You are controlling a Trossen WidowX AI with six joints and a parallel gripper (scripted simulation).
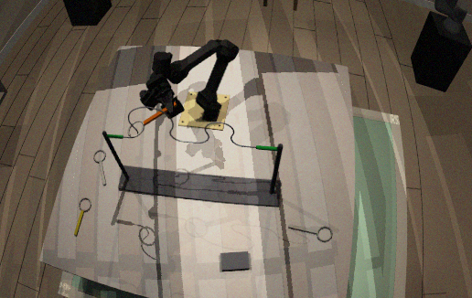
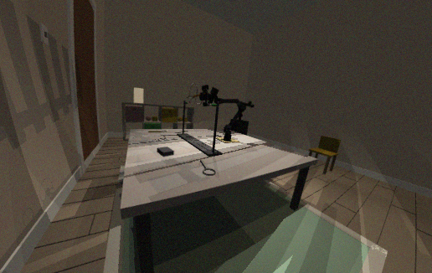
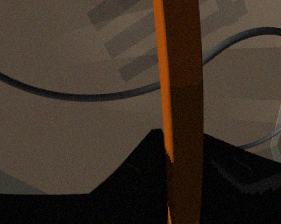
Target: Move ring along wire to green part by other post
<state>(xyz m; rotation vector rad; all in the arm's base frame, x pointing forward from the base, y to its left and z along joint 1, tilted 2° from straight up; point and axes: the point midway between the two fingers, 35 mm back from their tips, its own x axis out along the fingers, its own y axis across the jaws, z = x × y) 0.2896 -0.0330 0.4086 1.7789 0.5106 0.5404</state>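
Overhead, claw [image 1: 169,110] grips orange handle [image 1: 153,117] near wire [image 1: 187,139].

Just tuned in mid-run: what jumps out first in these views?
The black arm's claw is shut on the orange handle, left of its tan base plate in the top view. Below it a wavy grey wire runs between two black posts with green ends. Spare ring wands, one yellow-handled, lie on the table.
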